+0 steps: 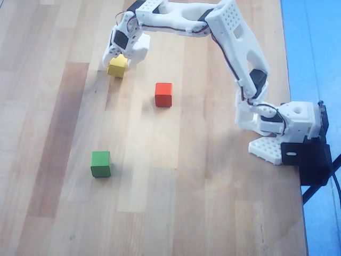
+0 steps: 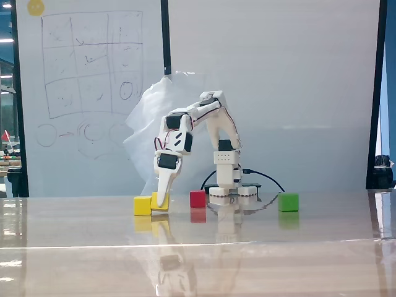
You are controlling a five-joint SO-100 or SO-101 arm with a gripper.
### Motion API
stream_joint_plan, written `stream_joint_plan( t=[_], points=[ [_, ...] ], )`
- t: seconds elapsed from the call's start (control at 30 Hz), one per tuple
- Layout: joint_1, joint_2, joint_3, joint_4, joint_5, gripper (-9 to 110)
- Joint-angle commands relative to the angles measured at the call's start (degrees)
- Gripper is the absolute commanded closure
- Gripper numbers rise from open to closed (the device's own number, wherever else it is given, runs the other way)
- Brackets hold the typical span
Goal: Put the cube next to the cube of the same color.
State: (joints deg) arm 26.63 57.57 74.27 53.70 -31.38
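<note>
In the fixed view two yellow cubes sit side by side on the table. The left cube [image 2: 142, 205] stands free. The right cube [image 2: 154, 199] is partly behind my gripper's finger [image 2: 163, 193]. In the overhead view only one yellow cube [image 1: 118, 66] shows, between the jaws of my gripper [image 1: 121, 55]. The other is hidden under the wrist. The gripper points down at the table and looks closed on this cube. I cannot tell whether the two cubes touch.
A red cube [image 1: 163, 94] [image 2: 197, 198] lies mid-table and a green cube [image 1: 100, 164] [image 2: 288, 202] lies further off. The arm's base [image 1: 282, 130] is clamped at the table's right edge in the overhead view. A whiteboard [image 2: 93, 93] stands behind.
</note>
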Motion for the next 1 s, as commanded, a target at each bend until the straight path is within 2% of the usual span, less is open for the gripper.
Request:
stream_joint_plan(
  t=[0.0, 0.23, 0.53, 0.67, 0.8, 0.9, 0.97],
  points=[
    [0.4, 1.1, -5.0, -1.0, -0.4, 89],
    [0.4, 2.9, -5.5, 4.0, -0.7, 70],
    [0.4, 21.0, -5.4, 12.0, -0.4, 69],
    [-2.1, 33.4, -4.3, 13.7, -0.2, 73],
    [-7.7, 45.7, 1.3, 13.7, 0.8, 87],
    [-12.7, 54.8, 9.8, 12.2, 5.8, 101],
    [-15.8, 60.9, 17.8, 9.4, 10.3, 103]
  ],
)
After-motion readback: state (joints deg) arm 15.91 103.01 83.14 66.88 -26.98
